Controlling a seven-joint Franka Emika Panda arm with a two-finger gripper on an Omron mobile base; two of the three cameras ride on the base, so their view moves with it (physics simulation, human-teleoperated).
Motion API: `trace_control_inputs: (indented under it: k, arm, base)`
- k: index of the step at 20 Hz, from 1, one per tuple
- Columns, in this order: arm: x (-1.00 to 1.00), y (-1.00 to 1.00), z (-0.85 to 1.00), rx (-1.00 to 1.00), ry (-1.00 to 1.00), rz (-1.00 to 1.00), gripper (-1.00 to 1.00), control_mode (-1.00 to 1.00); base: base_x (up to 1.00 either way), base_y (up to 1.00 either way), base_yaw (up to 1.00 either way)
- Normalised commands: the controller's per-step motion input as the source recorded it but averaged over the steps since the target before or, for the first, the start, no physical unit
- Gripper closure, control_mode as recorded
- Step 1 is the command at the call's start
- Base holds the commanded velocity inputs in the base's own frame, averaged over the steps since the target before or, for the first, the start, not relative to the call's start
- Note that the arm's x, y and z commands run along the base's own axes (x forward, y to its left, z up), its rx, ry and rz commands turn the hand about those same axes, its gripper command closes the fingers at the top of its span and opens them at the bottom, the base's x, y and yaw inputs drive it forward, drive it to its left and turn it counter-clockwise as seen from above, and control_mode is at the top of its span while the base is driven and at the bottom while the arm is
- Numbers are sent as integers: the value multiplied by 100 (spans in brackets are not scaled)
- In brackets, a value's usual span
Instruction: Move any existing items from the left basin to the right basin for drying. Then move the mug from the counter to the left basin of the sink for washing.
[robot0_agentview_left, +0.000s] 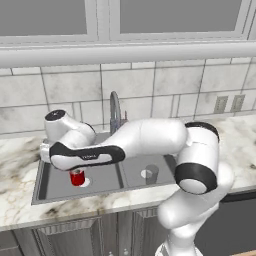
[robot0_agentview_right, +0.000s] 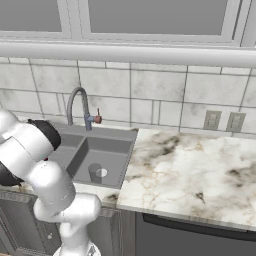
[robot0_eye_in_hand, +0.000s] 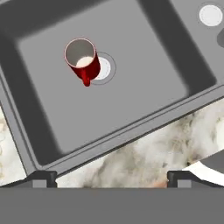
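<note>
You can count both moves as apparently done: the red mug (robot0_eye_in_hand: 82, 62) stands upright by the left basin (robot0_eye_in_hand: 131, 83) drain, the grey cup (robot0_agentview_right: 95, 173) sits in the right basin (robot0_agentview_right: 111, 150), and your tool (robot0_eye_in_hand: 112, 178) hangs spread, empty.

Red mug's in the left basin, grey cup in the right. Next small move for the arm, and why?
Probably lift the gripper straight up and clear of the sink. The red mug stands upright in the left basin beside the drain, free of the open fingers. The grey cup already sits in the right basin, so nothing seems left to grasp.
</note>
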Motion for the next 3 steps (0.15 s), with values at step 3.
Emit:
trace_control_inputs:
  k: [3]
  arm:
    - [-60, 1, 8, 0, -1, -3, -100, -100]
  base:
    - [0, 0, 0]
